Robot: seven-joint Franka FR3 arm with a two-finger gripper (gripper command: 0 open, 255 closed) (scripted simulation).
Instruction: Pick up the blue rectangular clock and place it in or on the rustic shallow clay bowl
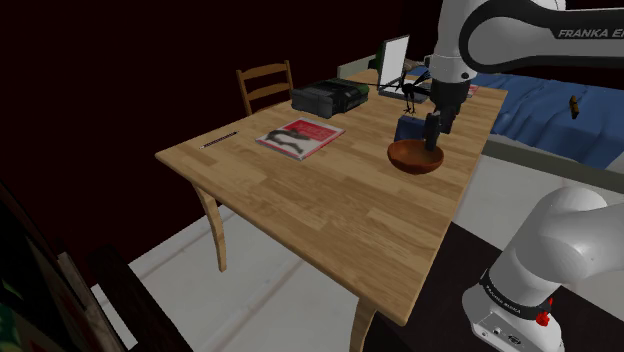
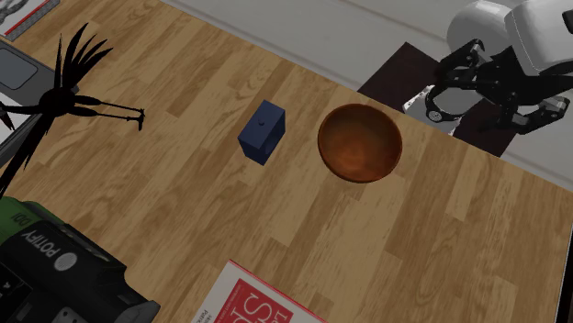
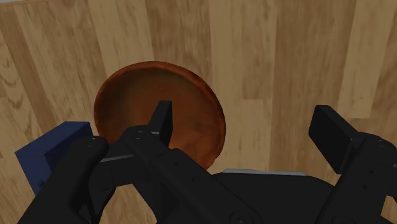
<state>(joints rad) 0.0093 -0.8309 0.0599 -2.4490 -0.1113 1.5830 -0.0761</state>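
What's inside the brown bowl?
Nothing: the bowl shows a bare brown inside. The blue clock lies beside it on the table. The open pincer covers part of its rim in the wrist view.

The clock (image 2: pixel 262 131) is a small dark blue rectangular block with a tiny dot on its upper face, resting on the wooden table (image 2: pixel 184 193). The bowl (image 2: pixel 360 142) is round, shallow and reddish-brown, sitting upright on the same table with its smooth inside showing. The two stand just beside each other without touching, the clock on the second exterior view's left of the bowl.
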